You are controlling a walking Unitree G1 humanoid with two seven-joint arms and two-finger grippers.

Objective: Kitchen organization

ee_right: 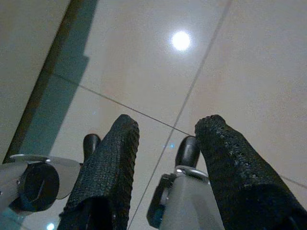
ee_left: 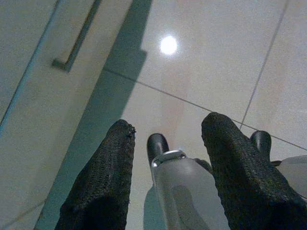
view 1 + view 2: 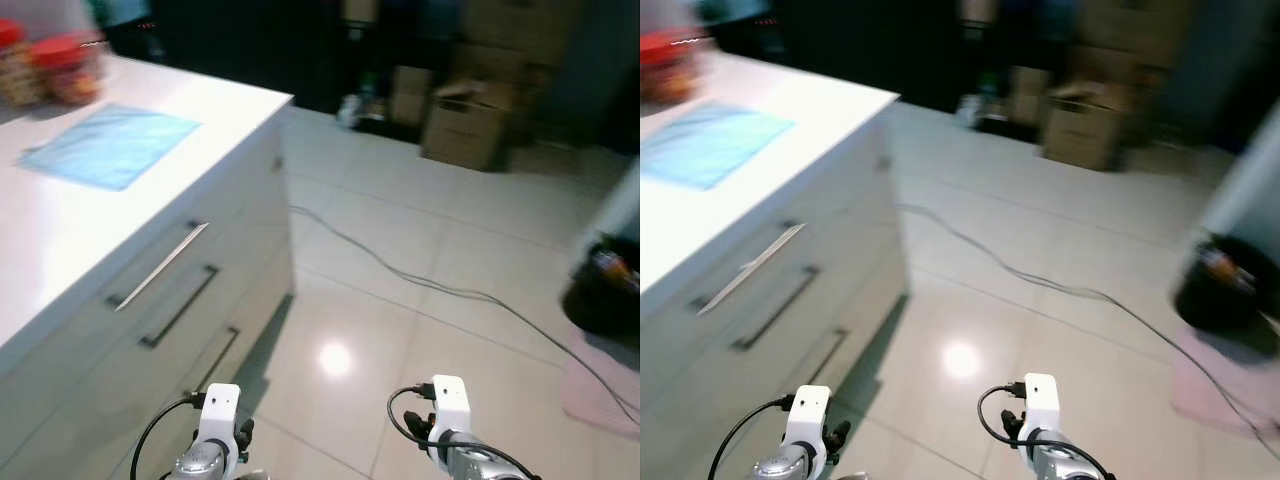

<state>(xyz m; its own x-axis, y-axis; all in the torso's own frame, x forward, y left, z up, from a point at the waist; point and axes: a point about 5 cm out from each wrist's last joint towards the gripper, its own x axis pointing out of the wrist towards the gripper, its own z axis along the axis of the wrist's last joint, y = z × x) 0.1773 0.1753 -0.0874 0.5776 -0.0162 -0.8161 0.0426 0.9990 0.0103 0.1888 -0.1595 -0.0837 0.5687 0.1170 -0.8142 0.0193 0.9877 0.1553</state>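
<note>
White worktop (image 3: 60, 235): at ten o'clock in the head views; glossy and pale; drawer fronts with long bar handles (image 3: 160, 265) run down its near face.
Risk, cable: a dark cable (image 3: 420, 280) snakes over the tiled floor (image 3: 400, 340) from eleven o'clock out to four o'clock; I judge a step forward could snag it, since it lies across the open path.
Risk, corner: the worktop's corner juts at twelve o'clock of the left arm; a turn made too close could knock that arm against the drawers.
Risk, blur: both head views are smeared, so the jars are hard to place; reaching from here would likely miss.
Task's things: red-lidded jars (image 3: 62, 65) stand at the far end of the worktop at ten o'clock, with a light blue cloth (image 3: 110, 145) lying flat just in front of them; contents too blurred to tell.
Left gripper (image 2: 168, 158): hangs low over the floor beside the drawers; fingers (image 2: 103, 182) spread apart, holding nothing.
Right gripper (image 1: 165, 153): hangs over bare tile at five o'clock; fingers (image 1: 230, 163) spread, empty.
Surroundings: cardboard boxes (image 3: 465, 125) at one o'clock; a black bin (image 3: 605, 290) at three o'clock, well apart from the worktop.
</note>
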